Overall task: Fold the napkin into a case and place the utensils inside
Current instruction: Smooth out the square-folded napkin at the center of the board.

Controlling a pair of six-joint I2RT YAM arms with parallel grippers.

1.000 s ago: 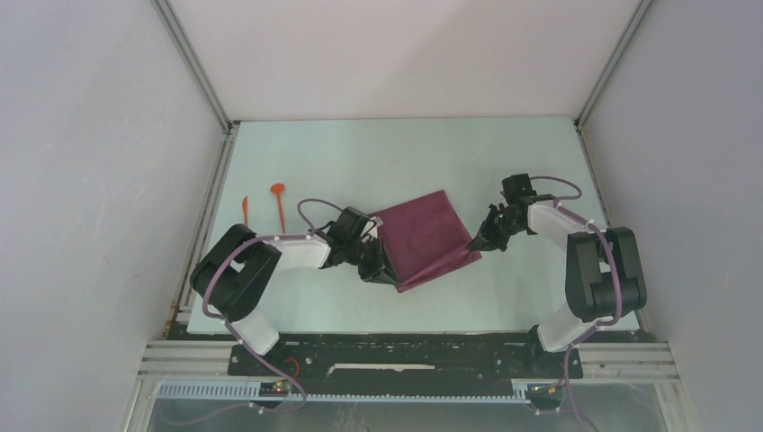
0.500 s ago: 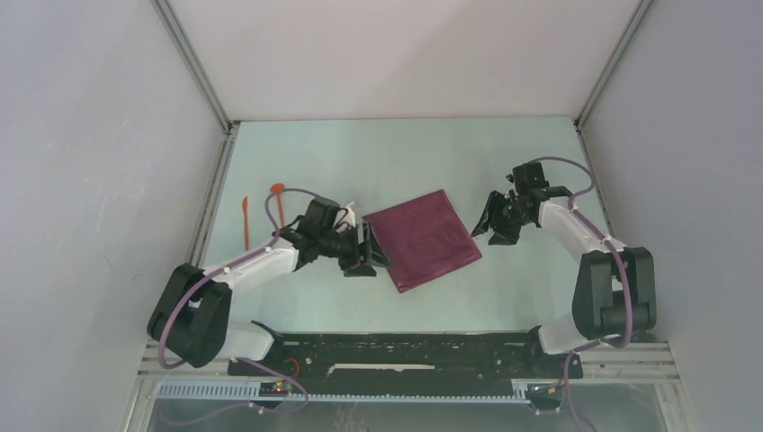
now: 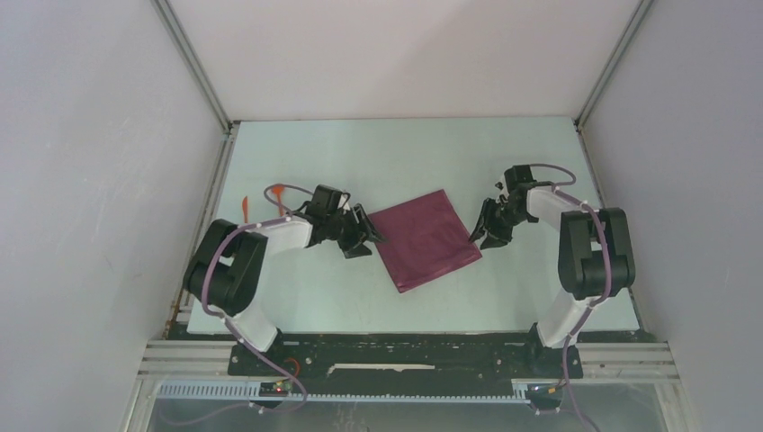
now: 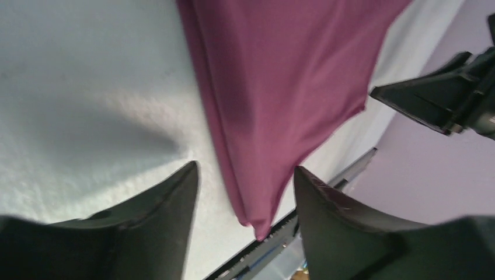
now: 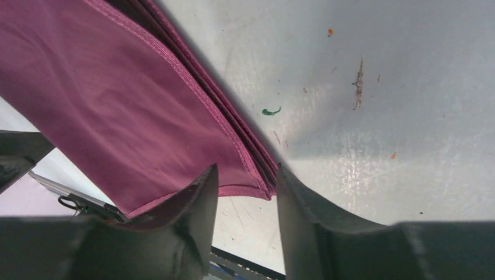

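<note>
The maroon napkin (image 3: pixel 425 238) lies flat on the table, folded in stacked layers into a broad tilted rectangle. My left gripper (image 3: pixel 363 234) hovers at its left edge and is open. In the left wrist view the cloth (image 4: pixel 280 87) runs down between the spread fingers (image 4: pixel 169 216) without touching them. My right gripper (image 3: pixel 480 234) is open at the napkin's right corner. That corner (image 5: pixel 257 184) lies in the gap of the right gripper (image 5: pixel 246 178), loose. Two orange utensils (image 3: pixel 245 206) lie at the far left, and the spoon end (image 3: pixel 278 188) peeks past the left arm's cable.
The pale green table (image 3: pixel 405 153) is walled by grey panels, with metal rails along both sides. A black base rail (image 3: pixel 405 353) runs along the near edge. Small stains mark the surface (image 5: pixel 357 81) to the right of the napkin.
Both grippers opened and let go of the napkin, which now lies flat. The left gripper moved from the napkin's front-left edge up to its left side. The right gripper backed off, then returned to the right corner.
</note>
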